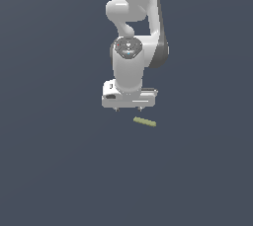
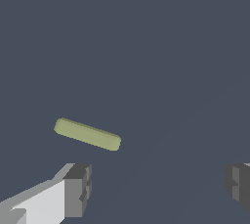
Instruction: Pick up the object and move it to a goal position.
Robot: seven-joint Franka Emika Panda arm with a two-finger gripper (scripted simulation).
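Note:
The object is a short olive stick (image 1: pixel 145 121) lying flat on the dark grey floor, just below and slightly toward the exterior view's right of the white gripper (image 1: pixel 128 108). In the wrist view the stick (image 2: pixel 87 134) lies at a slight slant, ahead of the fingers and nearer to one finger (image 2: pixel 77 190) than to the other finger (image 2: pixel 238 185). The gripper (image 2: pixel 156 189) is open wide, with nothing between its fingers. It is not touching the stick.
The white Panda arm (image 1: pixel 133 18) rises behind the gripper in the exterior view. The plain dark grey floor (image 1: pixel 59 170) surrounds everything.

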